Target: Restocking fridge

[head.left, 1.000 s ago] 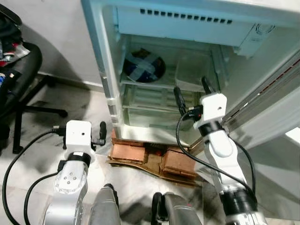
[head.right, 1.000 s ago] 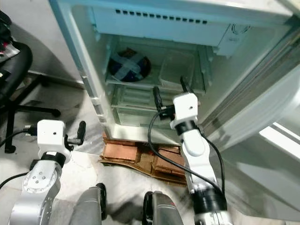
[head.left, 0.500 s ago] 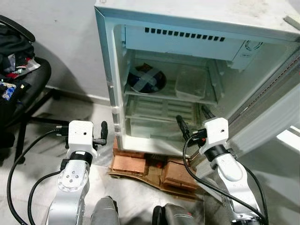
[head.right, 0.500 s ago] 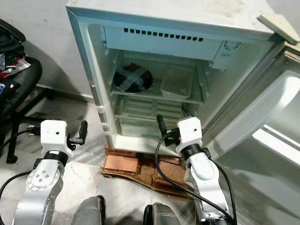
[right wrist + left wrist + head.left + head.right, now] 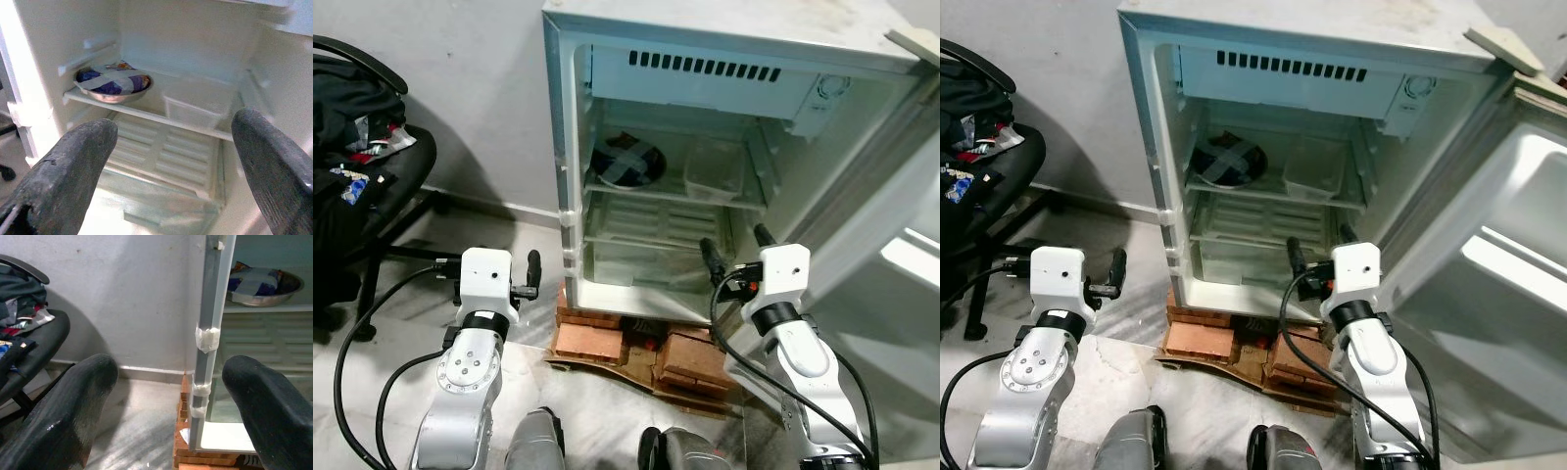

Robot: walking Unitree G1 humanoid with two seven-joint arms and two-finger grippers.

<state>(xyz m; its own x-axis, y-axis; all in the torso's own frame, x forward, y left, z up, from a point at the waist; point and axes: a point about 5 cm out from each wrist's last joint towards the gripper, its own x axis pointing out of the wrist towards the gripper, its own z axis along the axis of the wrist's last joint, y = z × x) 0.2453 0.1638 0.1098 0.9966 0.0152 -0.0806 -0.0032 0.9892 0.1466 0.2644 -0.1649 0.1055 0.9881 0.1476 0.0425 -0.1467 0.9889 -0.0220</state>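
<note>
fridge open, both hands empty

you have the fridge (image 5: pixel 570 117) standing open on a stack of bricks (image 5: pixel 590 340) and cardboard, its door (image 5: pixel 1489 284) swung wide to your right. on the upper shelf (image 5: pixel 1273 193) sit two items: one open metal bowl (image 5: pixel 626 161) holding a blue packet crossed with grey tape on the left, and one clear plastic container (image 5: pixel 713 171) just beside it on the right. the lower shelf and the drawer beneath look bare.

your right hand (image 5: pixel 734 257) hovers in front of the lower part of the cabinet, fingers spread and holding nothing. your left hand (image 5: pixel 161 406) hangs outside the fridge's left edge, also spread and empty.

judging by looks, the bowl is stiff, its metal wall probably slick; take it by the rim, and keep it level since it is open. the container seems light and a little flexible, so pinch it across a short side at the lip rather than squeezing the walls.

count: two hands, two stocked items, one office chair (image 5: pixel 372 186) piled with clothes to your left.
</note>
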